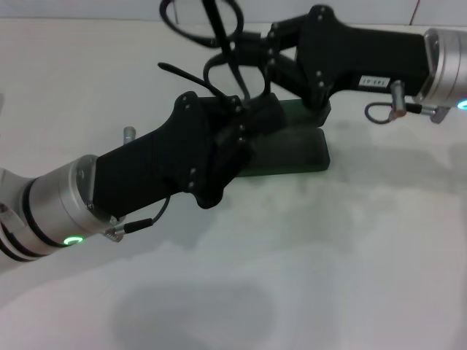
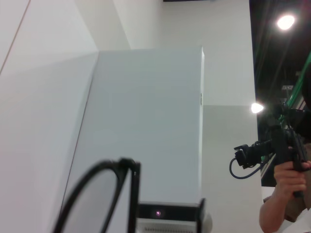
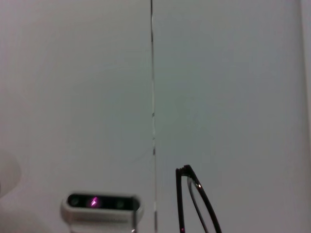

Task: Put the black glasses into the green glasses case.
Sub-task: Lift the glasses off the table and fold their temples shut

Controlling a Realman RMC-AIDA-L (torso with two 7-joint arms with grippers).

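The black glasses (image 1: 203, 22) are held up in the air at the top of the head view, one lens above the other and temple arms reaching up and to the left. My left gripper (image 1: 244, 109) reaches in from the lower left and is shut on the frame at the lower lens. My right gripper (image 1: 244, 57) comes in from the right and is shut on the middle of the frame, between the two lenses. The green glasses case (image 1: 295, 149) lies on the white table (image 1: 328, 255) right under both grippers, partly hidden by them. One lens shows in the left wrist view (image 2: 92, 199), and part of the frame shows in the right wrist view (image 3: 194, 204).
A small metal stub (image 1: 130, 133) shows at the far side of my left arm. A person holding a camera (image 2: 286, 170) stands far off in the left wrist view. A white wall panel (image 2: 146, 121) is behind the lens.
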